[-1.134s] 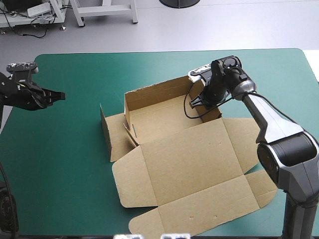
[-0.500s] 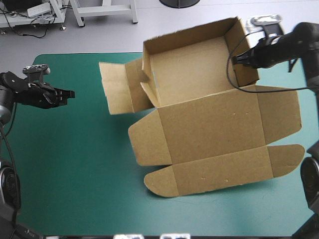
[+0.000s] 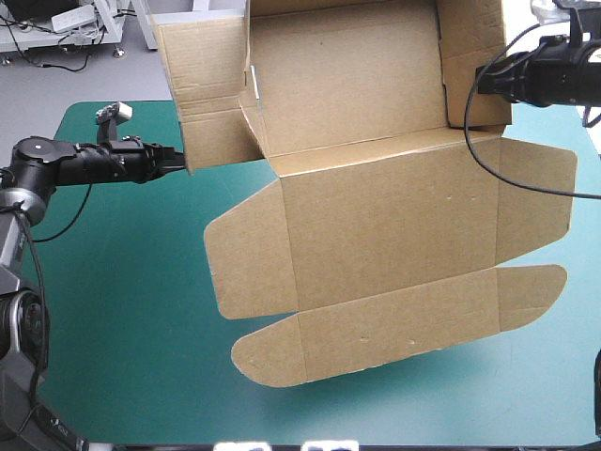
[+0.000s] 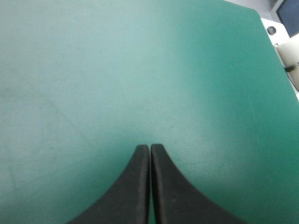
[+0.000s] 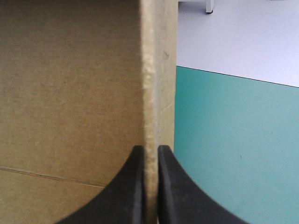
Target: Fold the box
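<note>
Box (image 3: pixel 385 216) was up in the air over the teal-green worktop (image 3: pixel 122 282), tilted. The tray part with raised walls sat high toward the far edge. The flat lid and its rounded flaps hung lower toward the near edge.

Right end effector (image 5: pixel 149 149) pinched the tray's right side wall, black fingers all but shut with the brown board edge between them.

Left end effector (image 3: pixel 178 160) was pressed together in one point, holding nothing. It reached level from the left, tip just beside the loose left side flap (image 3: pixel 211 141); contact could not be told. Its wrist view showed only bare cover ahead.
</note>
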Available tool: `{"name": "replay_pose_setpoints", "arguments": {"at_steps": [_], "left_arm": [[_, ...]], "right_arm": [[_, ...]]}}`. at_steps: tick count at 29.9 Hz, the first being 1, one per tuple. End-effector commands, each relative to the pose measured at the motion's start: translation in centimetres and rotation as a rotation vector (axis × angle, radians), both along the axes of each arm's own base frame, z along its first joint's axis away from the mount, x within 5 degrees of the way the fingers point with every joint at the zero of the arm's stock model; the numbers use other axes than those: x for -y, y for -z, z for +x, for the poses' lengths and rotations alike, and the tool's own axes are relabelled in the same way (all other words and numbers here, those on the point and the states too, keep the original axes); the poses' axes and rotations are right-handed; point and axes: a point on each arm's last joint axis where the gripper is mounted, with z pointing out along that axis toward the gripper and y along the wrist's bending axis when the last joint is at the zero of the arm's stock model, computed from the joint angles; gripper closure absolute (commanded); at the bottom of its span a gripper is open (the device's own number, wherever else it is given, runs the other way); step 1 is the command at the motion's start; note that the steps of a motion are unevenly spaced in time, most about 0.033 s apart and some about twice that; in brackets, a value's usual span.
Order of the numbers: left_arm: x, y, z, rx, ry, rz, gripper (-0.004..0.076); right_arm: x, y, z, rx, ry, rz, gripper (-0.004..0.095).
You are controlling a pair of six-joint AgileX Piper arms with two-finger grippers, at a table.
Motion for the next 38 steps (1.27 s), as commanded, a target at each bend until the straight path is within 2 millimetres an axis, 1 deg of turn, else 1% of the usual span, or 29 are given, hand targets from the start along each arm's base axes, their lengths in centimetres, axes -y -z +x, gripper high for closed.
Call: {"name": "replay_pose_setpoints", "arguments": {"at_steps": [1, 4, 7, 11, 15, 19, 23, 29, 38], "left_arm": [[2.8, -4.1, -1.1, 0.140, 0.063, -0.077, 0.0729], [4.9, -5.2, -1.6, 0.172, 0.131, -0.151, 0.0729], [6.3, -5.9, -2.2, 0.183, 0.201, -0.184, 0.0729], [7.7, -6.9, -2.9, 0.201, 0.269, -0.261, 0.0729], [8.0, -8.2, -3.6, 0.235, 0.300, -0.335, 0.0729], [8.1, -9.5, -4.4, 0.269, 0.316, -0.345, 0.0729], [8.2, -10.1, -4.9, 0.280, 0.338, -0.384, 0.0729], [8.3, -10.9, -5.4, 0.278, 0.360, -0.432, 0.0729], [8.4, -12.9, -7.4, 0.337, 0.373, -0.427, 0.0729]], "right_arm": [[-0.4, -1.8, -1.8, 0.059, -0.015, 0.023, 0.0931], [-0.2, -1.6, -1.5, 0.047, -0.005, 0.015, 0.0931], [-0.2, -1.2, -1.0, 0.036, -0.007, 0.021, 0.0932], [-0.1, -0.8, -0.3, 0.020, -0.010, 0.025, 0.0931], [0.1, -0.2, 0.4, 0.001, 0.001, 0.012, 0.0931], [0.3, 1.2, 1.2, -0.048, 0.004, 0.011, 0.0931], [0.4, 3.2, 1.9, -0.115, -0.005, 0.019, 0.0931], [0.4, 5.0, 2.5, -0.163, -0.008, 0.030, 0.0931], [0.6, 5.1, 2.8, -0.147, 0.010, 0.035, 0.0931]]}}
